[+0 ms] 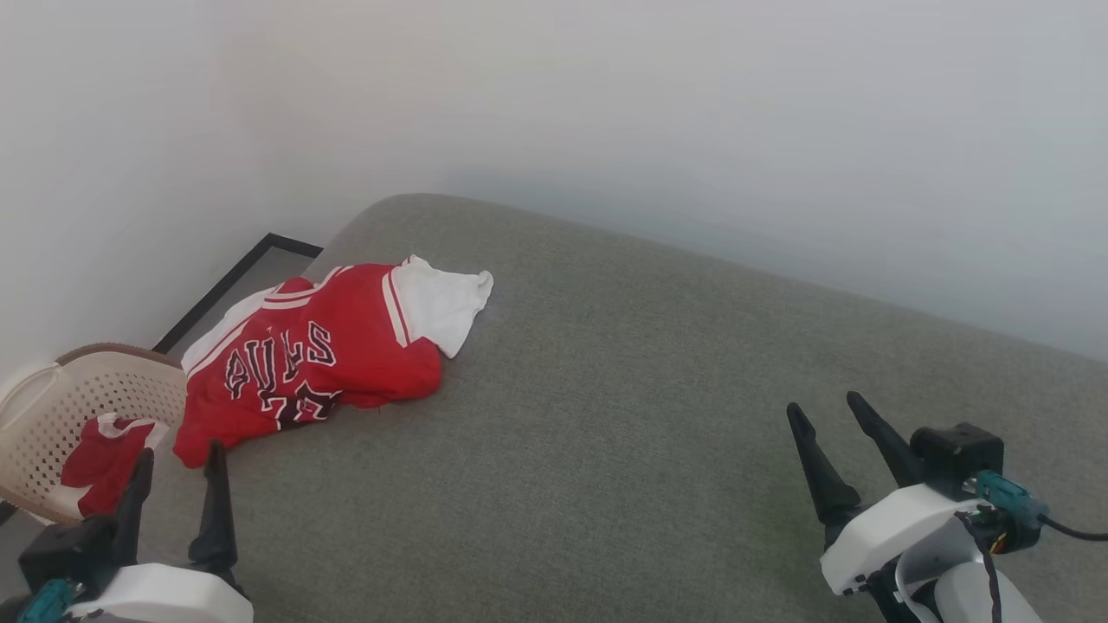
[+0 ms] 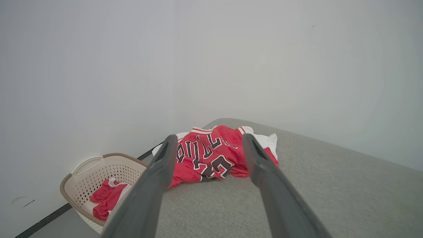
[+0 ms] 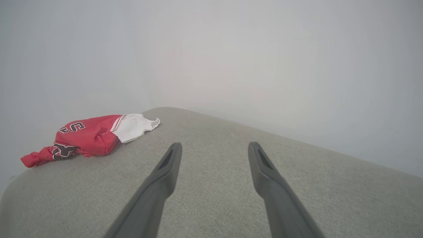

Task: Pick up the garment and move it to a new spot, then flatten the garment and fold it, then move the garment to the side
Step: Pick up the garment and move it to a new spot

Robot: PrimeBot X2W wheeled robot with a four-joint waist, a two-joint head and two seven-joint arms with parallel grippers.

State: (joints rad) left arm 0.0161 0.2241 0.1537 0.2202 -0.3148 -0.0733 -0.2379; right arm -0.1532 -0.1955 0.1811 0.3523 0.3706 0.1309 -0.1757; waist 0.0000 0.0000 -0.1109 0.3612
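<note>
Two open, empty robot grippers over a grey padded surface, with a red jersey near its far left corner.

The left gripper holds its two dark fingers spread apart with nothing between them. The right gripper, well away on the other side, is likewise spread and empty above bare grey fabric. The garment lies crumpled just ahead of the left fingertips: red body with the black lettering up (partly creased), and one white sleeve spread toward the back edge. Beside the surface, left of the garment, stands a cream perforated basket with another red cloth inside. A plain pale wall stands behind.
</note>
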